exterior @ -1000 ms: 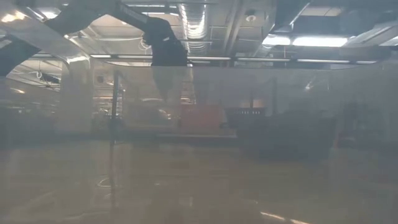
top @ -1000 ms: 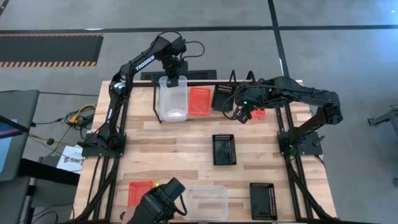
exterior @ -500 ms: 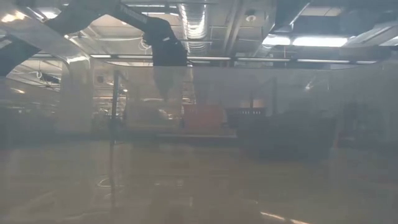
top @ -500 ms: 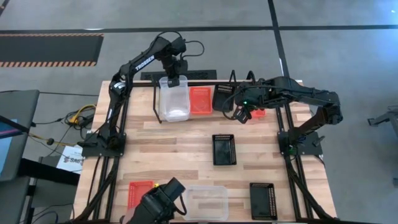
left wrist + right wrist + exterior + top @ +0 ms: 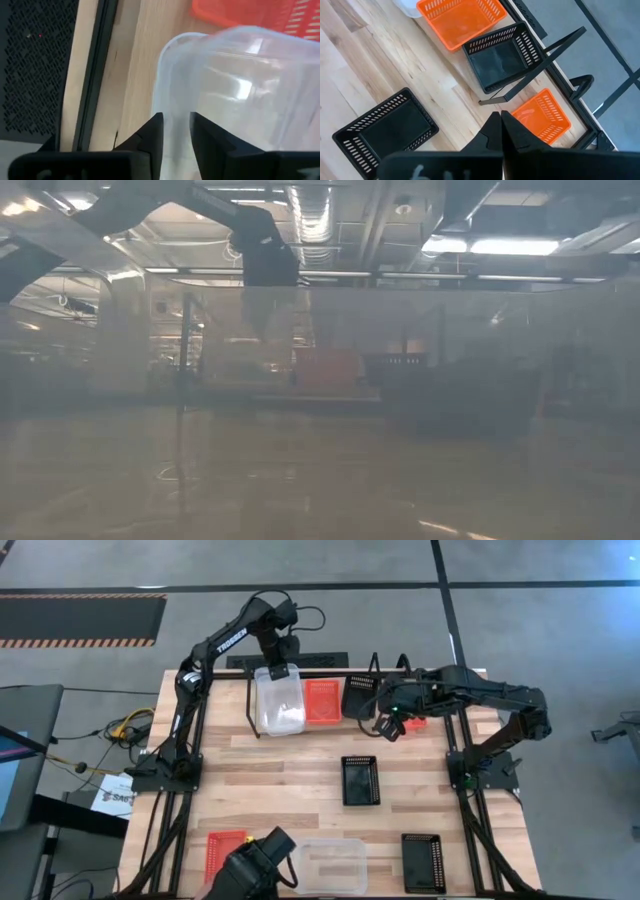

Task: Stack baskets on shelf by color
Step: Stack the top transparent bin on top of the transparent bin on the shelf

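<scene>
The table (image 5: 300, 770) is a broad top of pale wooden slats, with grey concrete floor around it. At its far edge stands the shelf (image 5: 372, 668), a light board in a thin black wire frame with upright loops.

On the shelf, side by side, sit a clear basket (image 5: 280, 700) of smooth see-through plastic with rounded corners, an orange basket (image 5: 322, 701) with slotted walls, and a black basket (image 5: 358, 696) with perforated walls. Another orange basket (image 5: 414, 721) lies near the shelf's right end, partly under the right arm. A black basket (image 5: 360, 780) lies mid-table. Along the near edge lie an orange basket (image 5: 226, 848), a clear basket (image 5: 332, 864) and a black basket (image 5: 423, 862).

The left gripper (image 5: 278, 670) is at the far rim of the clear basket on the shelf; in the left wrist view its fingers (image 5: 152, 137) stand slightly apart on either side of the rim, and whether they press it I cannot tell. The right gripper (image 5: 391, 726) hovers just in front of the shelf's right part, its fingers (image 5: 492, 131) pressed together and empty.

The low view is hazy, showing ceiling lights and the baskets on the shelf.
</scene>
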Controlling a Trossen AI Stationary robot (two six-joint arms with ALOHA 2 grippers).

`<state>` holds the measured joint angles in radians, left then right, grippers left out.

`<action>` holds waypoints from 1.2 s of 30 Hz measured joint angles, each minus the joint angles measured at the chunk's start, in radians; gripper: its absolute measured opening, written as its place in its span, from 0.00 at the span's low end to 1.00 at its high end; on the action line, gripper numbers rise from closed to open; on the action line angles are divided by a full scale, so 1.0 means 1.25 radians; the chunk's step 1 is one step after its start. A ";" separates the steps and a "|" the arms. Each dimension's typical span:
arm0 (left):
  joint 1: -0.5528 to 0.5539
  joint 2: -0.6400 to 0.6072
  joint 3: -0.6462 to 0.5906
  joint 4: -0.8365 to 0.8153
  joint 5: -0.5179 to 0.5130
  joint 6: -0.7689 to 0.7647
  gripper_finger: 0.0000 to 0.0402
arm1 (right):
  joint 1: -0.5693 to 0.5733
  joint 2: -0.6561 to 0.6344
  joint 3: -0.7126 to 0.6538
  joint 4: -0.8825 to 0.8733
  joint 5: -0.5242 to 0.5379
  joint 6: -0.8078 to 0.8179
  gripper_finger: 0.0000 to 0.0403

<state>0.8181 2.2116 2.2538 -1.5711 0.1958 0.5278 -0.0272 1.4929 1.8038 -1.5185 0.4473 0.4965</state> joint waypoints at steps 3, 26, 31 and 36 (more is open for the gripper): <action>-0.001 0.000 0.037 0.000 0.000 -0.023 0.22 | 0.008 0.000 0.000 0.000 0.000 0.000 0.01; -0.357 -0.140 0.044 0.001 -0.070 -0.159 0.00 | 0.027 0.000 0.000 -0.042 0.066 -0.047 0.01; -0.441 -0.140 -0.043 0.000 -0.064 -0.203 0.00 | 0.024 0.000 0.000 -0.042 0.085 -0.094 0.01; -0.493 -0.139 -0.182 0.000 -0.071 -0.244 0.00 | 0.025 0.000 0.000 -0.042 0.086 -0.111 0.01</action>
<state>0.2024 2.0376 2.0263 -1.5714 0.1069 0.2232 0.0044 1.4933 1.8038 -1.5707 0.5545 0.3573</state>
